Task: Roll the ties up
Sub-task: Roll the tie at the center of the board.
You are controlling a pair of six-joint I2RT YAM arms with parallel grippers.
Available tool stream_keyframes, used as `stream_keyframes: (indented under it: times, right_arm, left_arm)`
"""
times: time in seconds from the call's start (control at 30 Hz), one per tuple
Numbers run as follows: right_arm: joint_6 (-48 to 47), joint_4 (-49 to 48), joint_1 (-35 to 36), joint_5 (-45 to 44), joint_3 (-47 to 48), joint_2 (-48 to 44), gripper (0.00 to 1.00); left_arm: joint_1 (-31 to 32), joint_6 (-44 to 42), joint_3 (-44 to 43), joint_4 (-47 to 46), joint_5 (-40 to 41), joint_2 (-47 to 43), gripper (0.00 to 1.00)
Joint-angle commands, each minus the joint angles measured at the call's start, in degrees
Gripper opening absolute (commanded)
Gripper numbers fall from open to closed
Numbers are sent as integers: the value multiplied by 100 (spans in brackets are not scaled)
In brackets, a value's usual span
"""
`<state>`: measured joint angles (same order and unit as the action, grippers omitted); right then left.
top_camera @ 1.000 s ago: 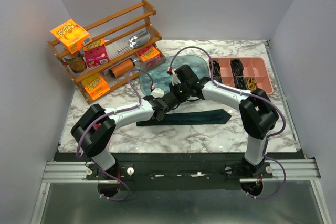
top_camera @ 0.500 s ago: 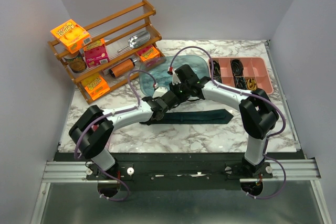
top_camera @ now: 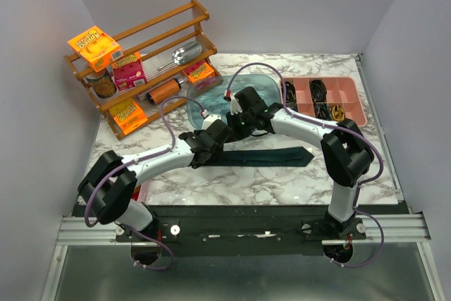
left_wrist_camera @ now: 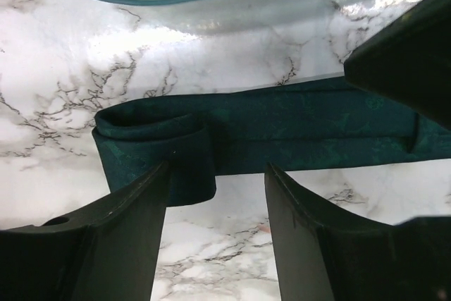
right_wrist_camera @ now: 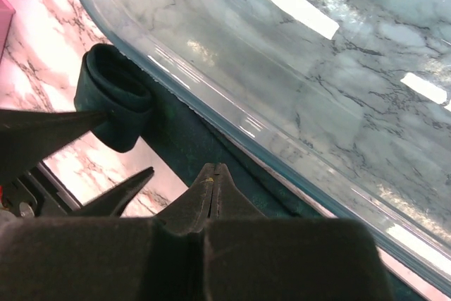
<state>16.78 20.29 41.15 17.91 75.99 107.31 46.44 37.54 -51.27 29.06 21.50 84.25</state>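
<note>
The dark teal tie (top_camera: 275, 156) lies lengthwise across the marble, its broad pointed end to the right. Its narrow end is curled into a loose loop (left_wrist_camera: 151, 142), also seen in the right wrist view (right_wrist_camera: 113, 100). My left gripper (left_wrist_camera: 215, 170) is open just in front of that loop, with part of the tie visible between its fingers (left_wrist_camera: 123, 227). In the top view the left gripper (top_camera: 209, 139) sits at the tie's left end. My right gripper (right_wrist_camera: 215, 168) is shut, with its tips above the tie strip (right_wrist_camera: 176, 146) beside the rim of the blue tub (right_wrist_camera: 282, 68).
The translucent blue tub (top_camera: 225, 96) stands just behind the tie. A wooden rack (top_camera: 141, 61) with boxes and jars stands at the back left. A pink compartment tray (top_camera: 324, 100) sits at the back right. The two grippers are close together.
My left gripper has opened and let go of the tie's curled narrow end. The left arm's elbow swung out to the left. The right gripper stayed shut in place.
</note>
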Motion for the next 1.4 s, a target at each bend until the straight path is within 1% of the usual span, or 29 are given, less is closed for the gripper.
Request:
stream_keyframes:
  times: [0.0, 0.07, 0.1, 0.17, 0.2, 0.23, 0.3, 0.33, 0.37, 0.4, 0.43, 0.47, 0.5, 0.57, 0.7, 0.8, 0.93, 1.17, 1.37]
  right_arm:
    - [-130, 27, 42, 335, 74, -25, 0]
    - [-139, 27, 95, 415, 170, -17, 1]
    - [-139, 27, 165, 441, 214, 9, 0]
    - [-140, 36, 236, 555, 372, 71, 1]
    - [-131, 53, 306, 582, 408, 97, 0]
    - [-139, 54, 350, 608, 460, 193, 0]
    - [-131, 62, 464, 740, 618, 308, 1]
    - [-131, 80, 517, 766, 671, 413, 0]
    - [-139, 89, 561, 836, 724, 492, 0]
    - [-174, 132, 657, 880, 899, 571, 0]
    - [-183, 237, 701, 898, 979, 659, 0]
    - [-192, 282, 754, 924, 1058, 843, 0]
    - [-201, 317, 824, 933, 1128, 905, 1]
    - [-192, 326, 869, 890, 1243, 1072, 1]
    - [-192, 335, 886, 741, 1331, 1231, 0]
    - [-227, 352, 878, 600, 1436, 1310, 0]
    - [-245, 457, 878, 415, 1542, 1459, 0]
    - [-271, 475, 886, 362, 1568, 1364, 0]
    - [-289, 502, 878, 169, 1717, 1389, 0]
  left_arm:
    - [-450, -124, 274, -444, -540, -803, 68]
    - [-670, -159, 458, -602, -742, -1171, 70]
    - [-906, -168, 538, -664, -874, -1287, 71]
    - [-1197, -185, 774, -848, -1313, -1602, 74]
    - [-1494, -186, 854, -884, -1454, -1691, 75]
    - [-1636, -186, 933, -937, -1742, -1753, 77]
    - [-1944, -186, 1206, -1112, -2043, -1929, 78]
    - [-2215, -177, 1311, -1200, -2192, -1991, 78]
    - [-2374, -159, 1521, -1410, -2637, -2087, 79]
    - [-2533, -98, 1645, -1542, -2885, -2131, 79]
    - [-2856, -37, 1785, -1709, -3105, -2184, 79]
    - [-3016, 16, 1926, -1876, -3569, -2280, 79]
    - [-3148, 130, 2171, -2173, -3747, -2333, 79]
    - [-3473, 218, 2470, -2439, -4029, -2465, 80]
    - [-3685, 333, 2735, -2878, -4425, -2483, 80]
    - [-3694, 368, 2876, -3116, -4443, -2422, 80]
    - [-3703, 368, 2991, -3240, -4365, -2352, 80]
    - [-3703, 263, 3122, -3380, -4093, -2106, 80]
    - [-3703, 262, 3184, -3600, -4057, -1860, 80]
